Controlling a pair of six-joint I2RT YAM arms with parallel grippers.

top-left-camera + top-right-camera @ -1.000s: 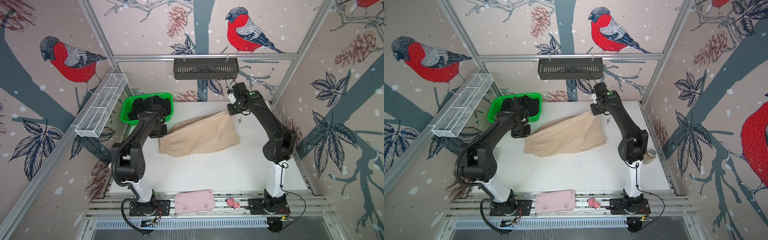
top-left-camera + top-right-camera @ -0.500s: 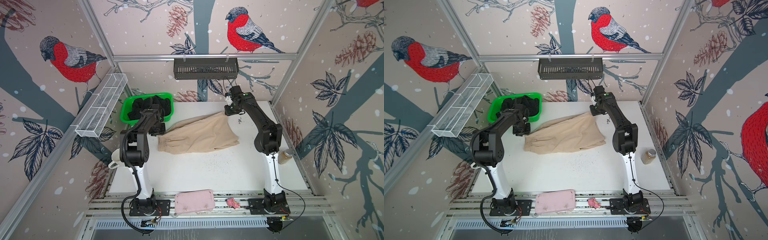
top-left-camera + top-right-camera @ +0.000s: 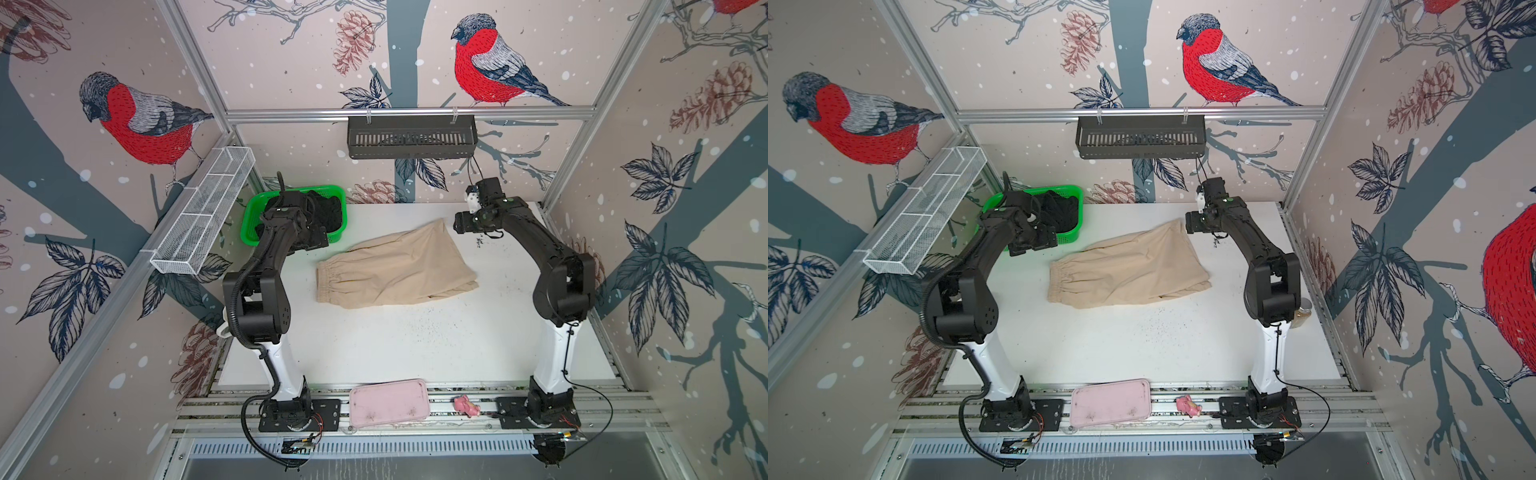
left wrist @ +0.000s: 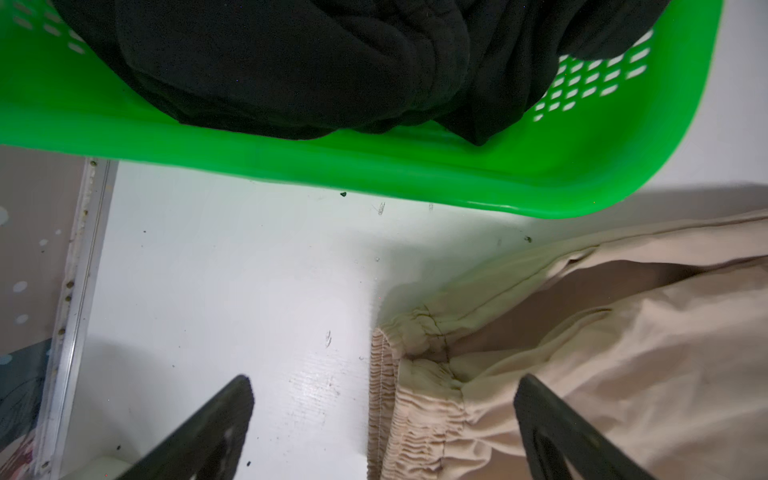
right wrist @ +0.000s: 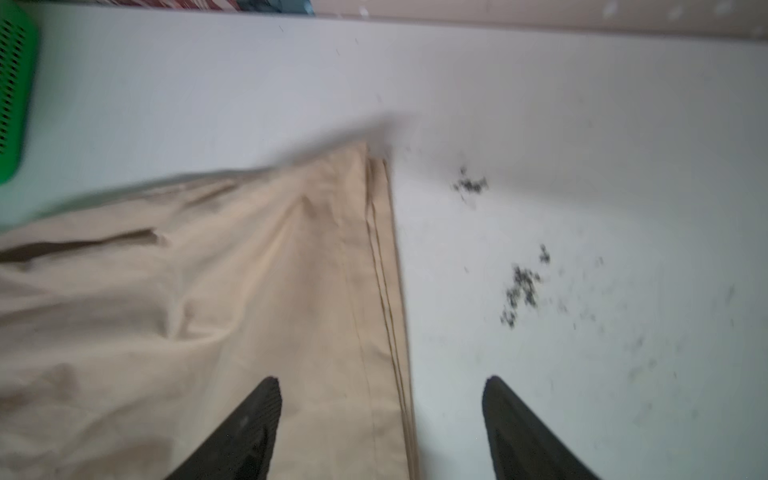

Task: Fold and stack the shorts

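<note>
Beige shorts lie flat, released beneath both parted jaws.

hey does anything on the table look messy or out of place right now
Yes. Dark specks are scattered over the white table, near the beige shorts; what they are is unclear. A small pink scrap sits on the front rail. The black shorts lie bunched in the green basket.

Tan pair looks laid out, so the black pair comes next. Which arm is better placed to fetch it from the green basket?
Probably the left: its open pincer is beside the green basket holding the black shorts.
</note>
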